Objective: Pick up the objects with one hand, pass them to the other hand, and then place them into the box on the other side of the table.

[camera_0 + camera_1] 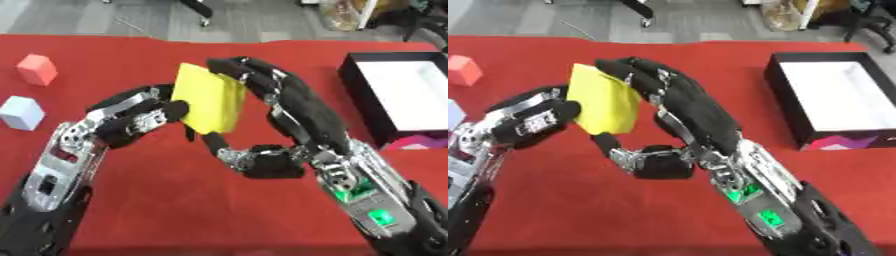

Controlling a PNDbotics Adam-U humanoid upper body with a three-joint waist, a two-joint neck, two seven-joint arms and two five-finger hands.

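Observation:
A yellow block (pixel 210 97) hangs above the red table between my two hands. My left hand (pixel 131 120) comes in from the left, its curled fingers pressed against the block's left face. From the right, my right hand (pixel 302 107) has its fingers hooked over the block's top and right side, with its thumb (pixel 223 147) just under the block's lower edge. Both hands touch the block at once. The black box (pixel 785 102) with a white inside stands at the right edge of the table; nothing shows inside it.
A red cube (pixel 37 69) and a pale cube (pixel 21 113) sit at the table's left edge. The red cloth (pixel 175 200) covers the table. Grey floor and chair legs lie beyond the far edge.

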